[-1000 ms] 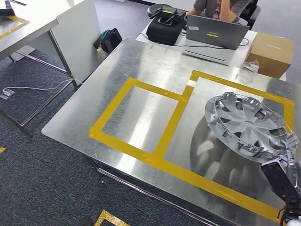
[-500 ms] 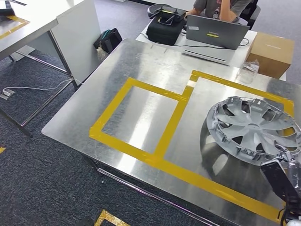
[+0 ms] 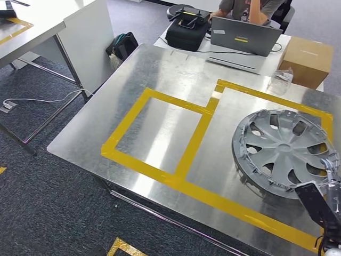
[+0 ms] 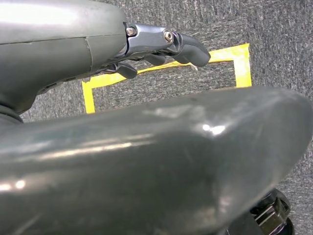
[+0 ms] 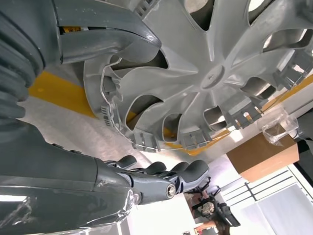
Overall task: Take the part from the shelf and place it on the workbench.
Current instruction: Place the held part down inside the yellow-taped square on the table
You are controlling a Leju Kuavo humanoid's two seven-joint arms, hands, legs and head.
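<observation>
The part is a grey plastic hubcap (image 3: pixel 283 152). It lies flat on the metal workbench (image 3: pixel 169 69), inside the right-hand yellow tape frame (image 3: pixel 277 98). My right hand (image 3: pixel 330 178) is at the hubcap's near right rim. In the right wrist view the thumb (image 5: pixel 110 34) reaches over the hubcap (image 5: pixel 210 78) while the fingers (image 5: pixel 166 176) stretch out straight, with bare table showing between them and the rim. My left hand (image 4: pixel 110 49) hangs over the carpet with its fingers out and nothing in it.
A second yellow tape frame (image 3: pixel 132 114) marks the workbench's left half. Behind the bench are a cardboard box (image 3: pixel 307 58), a clear plastic bag (image 3: pixel 281 80), a laptop (image 3: pixel 245 34), a black bag (image 3: pixel 187 26) and a seated person (image 3: pixel 245 6). A white table (image 3: pixel 36 26) stands at far left.
The hubcap has come down from a tilt to lie flat on the workbench. My right hand has sunk slightly with it, and its fingers now stand off the rim.
</observation>
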